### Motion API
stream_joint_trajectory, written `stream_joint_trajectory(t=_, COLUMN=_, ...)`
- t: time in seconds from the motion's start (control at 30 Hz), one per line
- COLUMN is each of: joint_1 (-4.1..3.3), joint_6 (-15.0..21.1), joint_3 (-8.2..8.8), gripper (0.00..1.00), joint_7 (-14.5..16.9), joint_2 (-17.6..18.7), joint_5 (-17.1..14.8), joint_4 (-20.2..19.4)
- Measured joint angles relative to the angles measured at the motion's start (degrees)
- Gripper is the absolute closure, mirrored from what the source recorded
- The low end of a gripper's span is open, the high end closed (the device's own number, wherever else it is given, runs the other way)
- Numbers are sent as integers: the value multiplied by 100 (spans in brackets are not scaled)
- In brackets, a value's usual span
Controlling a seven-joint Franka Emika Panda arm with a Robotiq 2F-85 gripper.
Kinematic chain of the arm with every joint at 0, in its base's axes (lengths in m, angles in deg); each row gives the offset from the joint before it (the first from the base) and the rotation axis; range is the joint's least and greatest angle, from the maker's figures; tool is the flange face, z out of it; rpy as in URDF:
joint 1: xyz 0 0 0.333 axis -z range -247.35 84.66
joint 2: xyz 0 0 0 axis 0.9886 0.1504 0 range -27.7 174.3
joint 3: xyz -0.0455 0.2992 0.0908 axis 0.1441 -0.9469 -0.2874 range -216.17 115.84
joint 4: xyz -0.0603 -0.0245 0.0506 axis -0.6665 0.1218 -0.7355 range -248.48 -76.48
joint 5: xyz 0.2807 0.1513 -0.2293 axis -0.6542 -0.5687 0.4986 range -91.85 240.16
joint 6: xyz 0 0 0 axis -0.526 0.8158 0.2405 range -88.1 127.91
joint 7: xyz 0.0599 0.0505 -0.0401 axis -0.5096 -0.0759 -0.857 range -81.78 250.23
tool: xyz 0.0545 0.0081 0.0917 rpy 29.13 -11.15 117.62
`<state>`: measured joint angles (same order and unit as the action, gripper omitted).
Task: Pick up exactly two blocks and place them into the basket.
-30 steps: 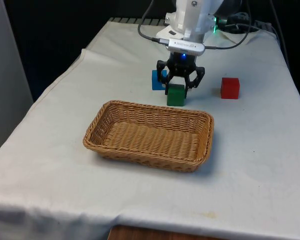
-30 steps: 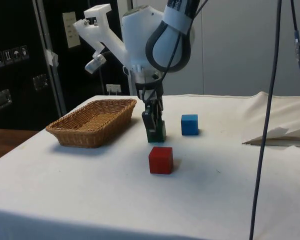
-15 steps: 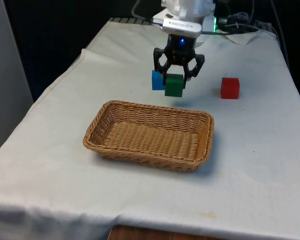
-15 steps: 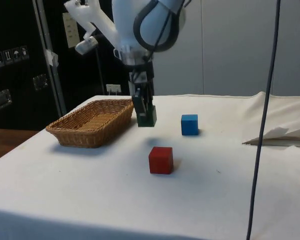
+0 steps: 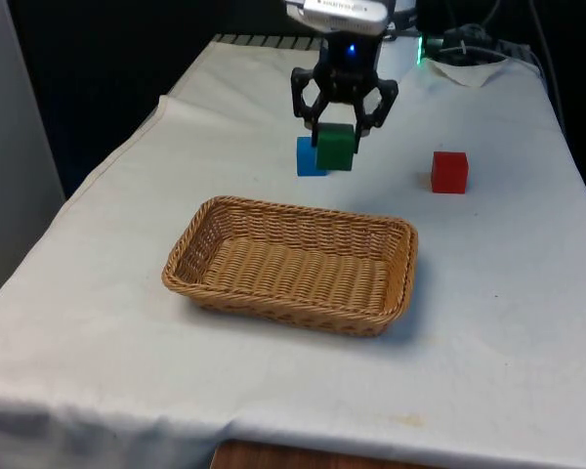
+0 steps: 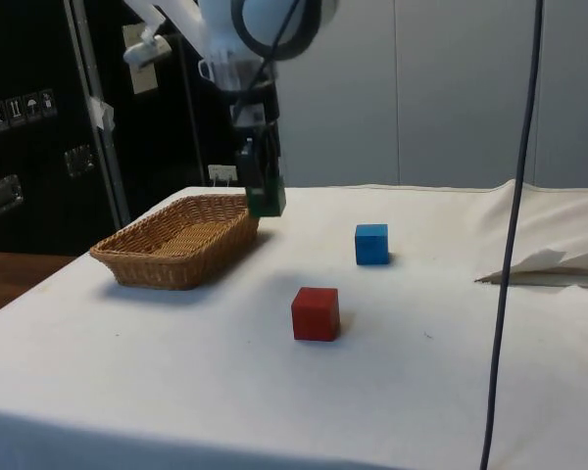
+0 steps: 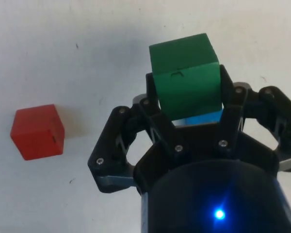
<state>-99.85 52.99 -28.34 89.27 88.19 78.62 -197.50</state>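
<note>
Gripper point(image 5: 336, 125) clamped on the green block point(image 5: 335, 147), held in the air behind the basket point(image 5: 291, 266) — the carry step for the first block. Next: move over the basket, lower, release. Blue block point(image 6: 371, 244) and red block point(image 6: 316, 313) wait on the table.

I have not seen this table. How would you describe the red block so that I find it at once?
Start from the wicker basket in the middle of the white cloth. Beyond it, two blocks rest on the cloth: the blue block and, towards the front view's right, the red block. It stands alone, apart from the basket, while the green block is in the air, held by the gripper.
</note>
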Motion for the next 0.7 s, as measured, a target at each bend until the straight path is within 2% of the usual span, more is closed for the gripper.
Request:
stream_joint_trajectory(t=0.17, joint_1=11, joint_6=-252, joint_3=6, gripper=95, joint_7=132, joint_2=-34, joint_5=-57, joint_4=281)
stream_joint_trajectory(t=0.3, joint_1=11, joint_6=-321, joint_3=6, gripper=95, joint_7=235, joint_2=11, joint_5=-155, joint_4=435)
stream_joint_trajectory(t=0.5, joint_1=17, joint_6=-413, joint_3=6, gripper=95, joint_7=435, joint_2=223, joint_5=-413, joint_4=779)
stream_joint_trajectory(t=0.7, joint_1=17, joint_6=-464, joint_3=-17, gripper=95, joint_7=550, joint_2=659, joint_5=-682, joint_4=1289)
